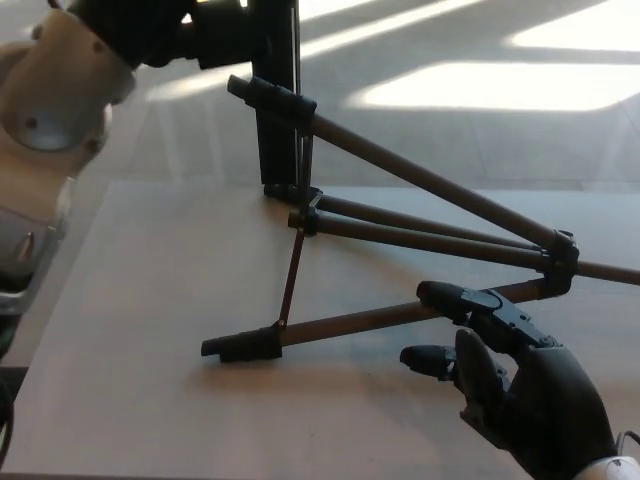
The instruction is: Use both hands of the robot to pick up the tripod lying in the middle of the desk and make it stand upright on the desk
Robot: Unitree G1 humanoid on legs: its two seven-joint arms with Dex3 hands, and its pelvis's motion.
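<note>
Head view shows your right hand low at the picture's right, fingers spread and holding nothing, its upper finger just beside the nearest leg of the tripod. Your left arm reaches in at the upper left toward the tripod's raised leg end; you cannot tell whether that hand is open. The tripod lies on its side on the desk, legs splayed.

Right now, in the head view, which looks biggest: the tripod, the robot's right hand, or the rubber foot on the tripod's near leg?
1. Tripod: spans most of the picture.
2. Right hand: much smaller in the picture, though being nearer the camera inflates it.
3. Rubber foot: plainly the smallest.
</note>
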